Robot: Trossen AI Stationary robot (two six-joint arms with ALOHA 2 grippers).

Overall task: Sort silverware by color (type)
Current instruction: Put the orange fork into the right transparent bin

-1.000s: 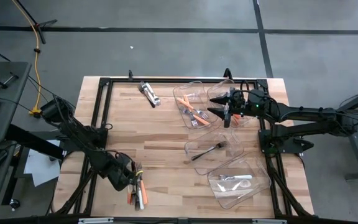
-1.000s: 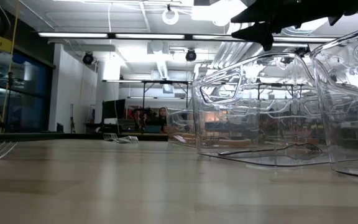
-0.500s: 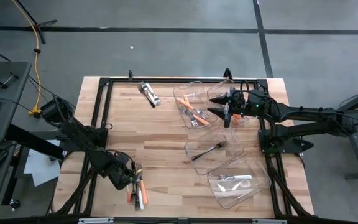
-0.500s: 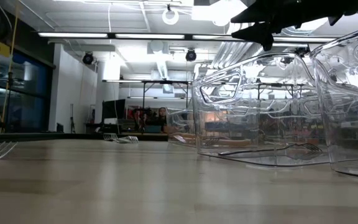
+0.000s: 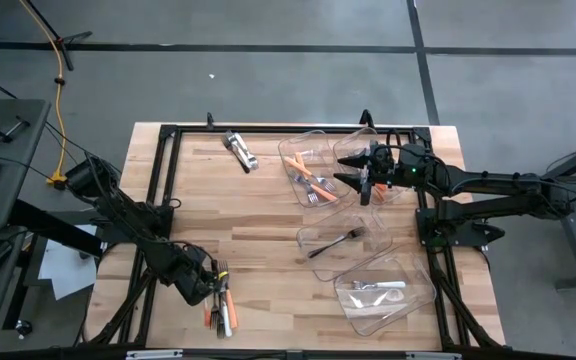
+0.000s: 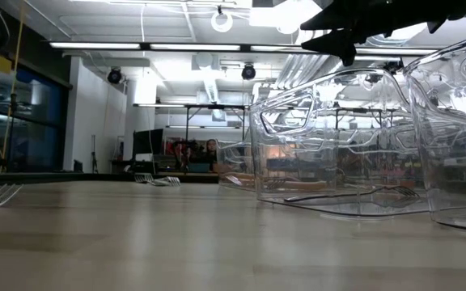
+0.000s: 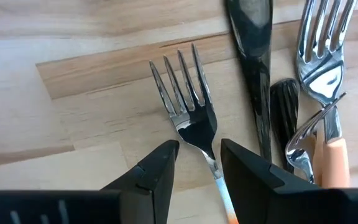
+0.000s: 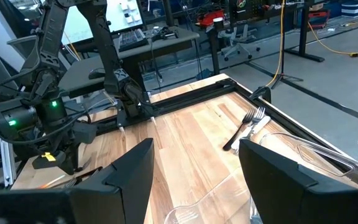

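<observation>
**A:** What sits nearest, at the bottom of the overhead frame?

**B:** The left hand (image 5: 211,283), low at the lower left of the table (image 5: 258,225), is down over a loose pile of silverware (image 5: 221,308). Its wrist camera shows the two fingers (image 7: 160,168) parted around the neck of one fork (image 7: 188,115), tines pointing away, lying flat on the wood. Just beside it are a dark-handled piece (image 7: 253,74) and an orange-handled fork (image 7: 325,134).

**A:** And further up?

**B:** At lower right a clear bin (image 5: 423,295) holds white-handled pieces (image 5: 378,286). Above it, mid-frame, another bin (image 5: 376,247) holds a single dark fork (image 5: 335,242).

**A:** The right hand?

**B:** The right hand (image 5: 346,166) hangs above the table at upper right, fingers spread wide and holding nothing, over the edge of the bin (image 5: 290,145) with orange-handled silverware (image 5: 308,178).

**A:** Anything beyond?

**B:** A small cluster of silver pieces (image 5: 239,150) lies on the bare table near the top edge, well apart from the bins.
</observation>
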